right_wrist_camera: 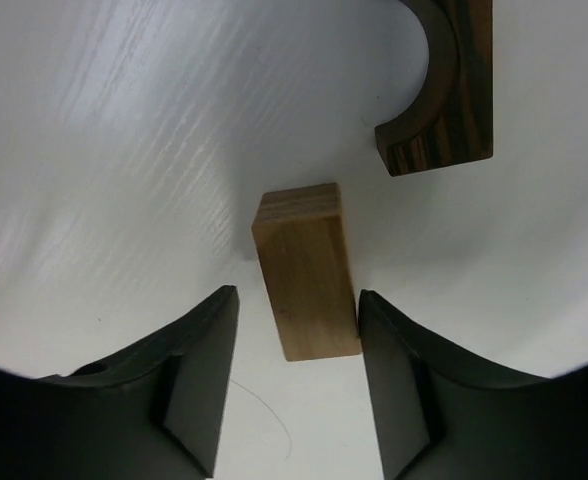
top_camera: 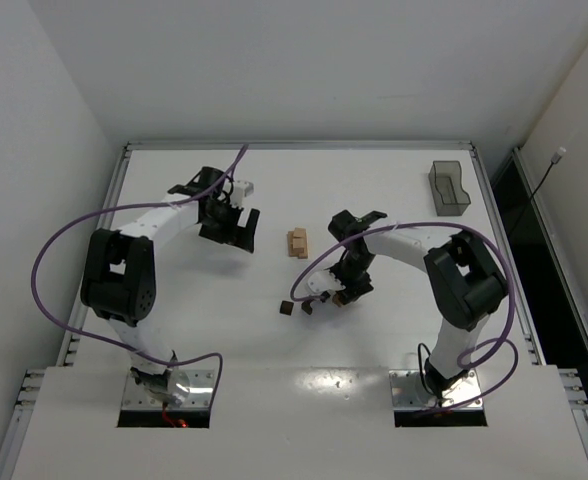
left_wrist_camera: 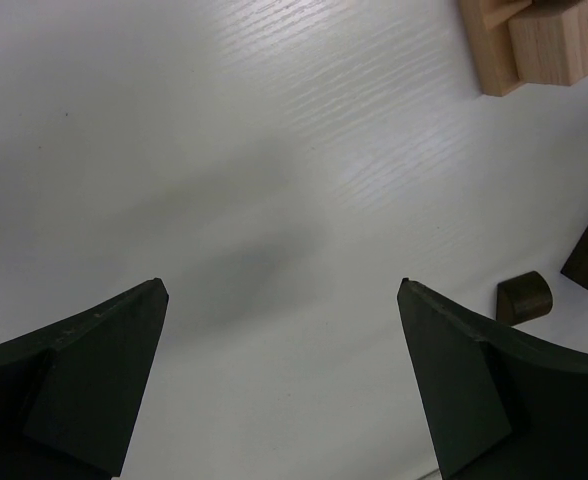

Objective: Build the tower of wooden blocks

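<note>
Top external view: the tower (top_camera: 297, 243) is a low stack of a few tan pieces at the middle of the table (top_camera: 394, 180), only its bottom part built. From it, at about 6 o'clock, a dark block (top_camera: 285, 308) lies loose, with a second dark piece just beside it. The right gripper (top_camera: 339, 295) is down at the table at about 5 o'clock.

On the right wrist view a tan block (right_wrist_camera: 307, 285) lies flat between that gripper's jaws. The right-hand jaw is at or against its side. The left-hand jaw shows a clear gap, so the block is straddled, not clamped. The dark arch (right_wrist_camera: 444, 90) lies at 1 o'clock from it, apart and untouched.

The left gripper (left_wrist_camera: 284, 290) hangs at 9 o'clock from the tower, spread wide with only bare table between its jaws. The tray (top_camera: 450, 188) stands far off at 2 o'clock.

By my judgement the build is in its early part. This tan block, the arch and the dark pieces all have yet to go on the stack.
</note>
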Robot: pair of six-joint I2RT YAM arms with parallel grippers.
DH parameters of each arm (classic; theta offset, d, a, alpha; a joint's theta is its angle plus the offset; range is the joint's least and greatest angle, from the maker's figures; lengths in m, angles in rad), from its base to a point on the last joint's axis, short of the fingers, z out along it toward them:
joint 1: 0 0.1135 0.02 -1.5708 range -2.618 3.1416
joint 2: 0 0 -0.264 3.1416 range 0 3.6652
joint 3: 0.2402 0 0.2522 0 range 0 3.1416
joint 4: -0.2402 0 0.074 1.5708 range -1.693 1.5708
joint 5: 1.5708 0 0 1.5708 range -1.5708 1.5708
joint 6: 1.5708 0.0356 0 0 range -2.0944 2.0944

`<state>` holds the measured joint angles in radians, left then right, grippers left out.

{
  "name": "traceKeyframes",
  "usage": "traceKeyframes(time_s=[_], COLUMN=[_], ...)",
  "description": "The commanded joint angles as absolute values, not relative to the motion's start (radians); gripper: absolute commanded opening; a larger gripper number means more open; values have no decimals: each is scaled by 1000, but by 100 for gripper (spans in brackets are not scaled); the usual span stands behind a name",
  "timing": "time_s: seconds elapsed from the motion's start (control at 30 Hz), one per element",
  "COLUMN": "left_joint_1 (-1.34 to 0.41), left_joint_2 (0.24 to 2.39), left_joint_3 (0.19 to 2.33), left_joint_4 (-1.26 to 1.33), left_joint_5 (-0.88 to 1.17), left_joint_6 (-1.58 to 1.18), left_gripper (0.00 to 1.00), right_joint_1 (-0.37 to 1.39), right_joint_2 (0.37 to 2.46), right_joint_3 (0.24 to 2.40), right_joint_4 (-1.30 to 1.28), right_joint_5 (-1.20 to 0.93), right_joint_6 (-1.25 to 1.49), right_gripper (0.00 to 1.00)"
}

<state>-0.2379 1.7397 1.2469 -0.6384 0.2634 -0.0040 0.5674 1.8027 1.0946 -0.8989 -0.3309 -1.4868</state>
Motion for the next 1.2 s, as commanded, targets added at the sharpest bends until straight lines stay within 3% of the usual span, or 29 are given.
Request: traceKeyframes(time_s=[0.0,0.17,0.23,0.33,0.5,0.57,0.8,0.93,1.03,1.17], left_joint_1=[-209,-209,-209,-209,-209,-209,-146,-146,-146,-137], left_joint_2=[1766,1775,1775,1746,1680,1640,1589,1589,1600,1600], left_joint_3=[1288,1298,1287,1267,1226,1189,1080,1104,1127,1127], left_joint_4=[-620,-630,-630,-630,-620,-600,-565,-575,-586,-595], left_joint_5=[319,264,255,255,219,71,150,159,149,126], left_joint_6=[-49,-49,-49,-40,-21,-102,-158,-157,-156,-156], left_gripper=[100,100,100,100,100,100,100,100,100,100], right_joint_1=[575,575,575,575,566,566,566,566,545,545], right_joint_2=[1805,1815,1806,1767,1681,1634,1464,1561,1738,1911], right_joint_3=[1086,1086,1086,1086,1124,1153,1201,1402,1672,1833], right_joint_4=[-878,-877,-877,-888,-922,-899,-625,-679,-786,-839], right_joint_5=[-341,-341,-341,-354,-403,-403,-315,-242,-175,-100], right_joint_6=[-1511,-1502,-1493,-1436,-1237,-1113,-548,-295,-24,205], right_gripper=[46,15,6,0,0,0,0,0,0,0])
